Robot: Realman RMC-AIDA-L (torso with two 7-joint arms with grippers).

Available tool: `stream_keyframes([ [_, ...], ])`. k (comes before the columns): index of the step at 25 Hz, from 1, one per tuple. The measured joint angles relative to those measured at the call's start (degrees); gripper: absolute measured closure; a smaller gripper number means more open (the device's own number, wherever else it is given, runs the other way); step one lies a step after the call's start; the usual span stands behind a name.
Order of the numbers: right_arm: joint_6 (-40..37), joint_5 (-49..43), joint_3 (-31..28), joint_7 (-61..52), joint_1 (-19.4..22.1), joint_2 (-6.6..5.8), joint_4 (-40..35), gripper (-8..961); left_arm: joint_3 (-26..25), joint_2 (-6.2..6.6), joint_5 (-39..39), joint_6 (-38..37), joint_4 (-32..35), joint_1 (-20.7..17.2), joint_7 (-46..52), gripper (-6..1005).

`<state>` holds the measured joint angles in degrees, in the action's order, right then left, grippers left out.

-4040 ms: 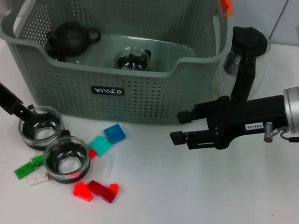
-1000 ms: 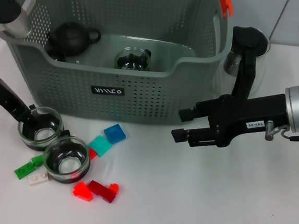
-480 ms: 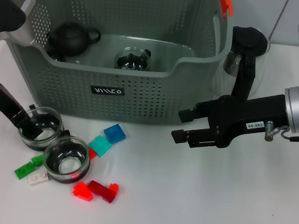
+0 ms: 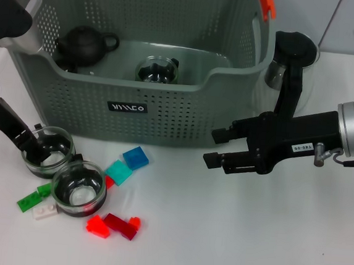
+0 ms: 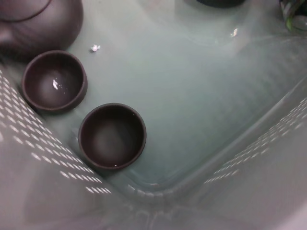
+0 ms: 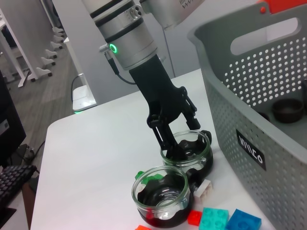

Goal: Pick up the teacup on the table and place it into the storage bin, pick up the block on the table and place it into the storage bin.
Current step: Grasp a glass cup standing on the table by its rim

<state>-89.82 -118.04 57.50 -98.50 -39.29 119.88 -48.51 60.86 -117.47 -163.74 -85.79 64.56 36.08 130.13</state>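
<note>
Left claw (image 4: 32, 144) grips teacup (image 4: 49, 151) (label unreadable).

The counter (image 4: 230, 236) lies open in front of the right tool (image 4: 216, 149). To the left, two glass cups (image 4: 79, 188) and scattered blocks (image 4: 136, 158) crowd the space before the bin (image 4: 167, 107). Inside it, a teapot (image 4: 82, 43), a glass cup (image 4: 156, 70) and two dark cups (image 5: 112, 136) fill the left part of its floor.

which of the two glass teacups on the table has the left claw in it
The glass teacup nearer the storage bin; the left claw reaches into it, while the other glass teacup sits untouched in front.
</note>
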Motion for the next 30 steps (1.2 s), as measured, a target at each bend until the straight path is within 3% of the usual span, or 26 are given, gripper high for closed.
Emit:
stream_keyframes([
  [17,0.0,0.0,0.1,0.0,0.0,0.00,0.0,344,0.4,0.03,0.0,0.3,-0.8,0.0,0.1,209],
  [20,0.0,0.0,0.2,-0.1,0.0,0.00,0.0,344,0.6,-0.04,0.0,0.4,-0.9,0.0,0.1,366],
  [30,-0.1,0.0,0.3,-0.3,0.0,0.00,0.0,343,0.7,-0.03,0.0,2.1,-3.0,0.8,0.1,409],
])
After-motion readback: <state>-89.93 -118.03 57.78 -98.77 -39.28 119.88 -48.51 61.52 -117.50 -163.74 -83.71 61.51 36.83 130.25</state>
